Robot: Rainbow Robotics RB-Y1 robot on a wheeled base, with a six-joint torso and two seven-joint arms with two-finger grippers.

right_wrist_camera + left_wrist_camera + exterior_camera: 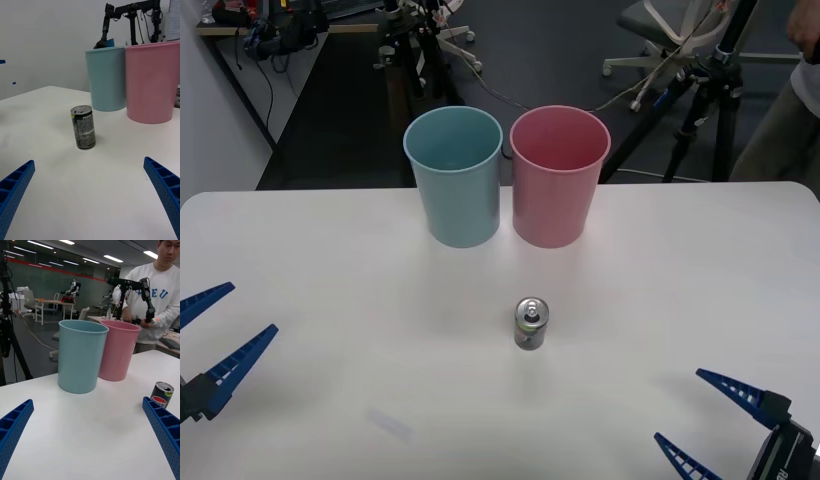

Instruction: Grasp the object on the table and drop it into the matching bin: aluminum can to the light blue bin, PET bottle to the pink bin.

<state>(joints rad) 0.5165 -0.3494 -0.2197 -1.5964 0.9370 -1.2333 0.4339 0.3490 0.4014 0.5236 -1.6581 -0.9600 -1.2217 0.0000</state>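
Observation:
A small aluminum can (pixel 531 323) with a shiny pull-tab top and dark label stands upright mid-table (pixel 330 260), in front of both bins. The can (pixel 84 127) is also seen from the right wrist, and its top (pixel 162 394) shows past a finger in the left wrist view. The light blue bin (pixel 455 176) stands at the back, with the pink bin (pixel 558 175) touching it on its right. My left gripper (pixel 210 330) hovers open at the table's left edge. My right gripper (pixel 705 420) is open near the front right, empty, well clear of the can.
Behind the table's far edge are a tripod (pixel 705 90), an office chair (pixel 670 30) and cables on a dark floor. A person (pixel 157 296) stands beyond the table holding a device. White tabletop spreads around the can on all sides.

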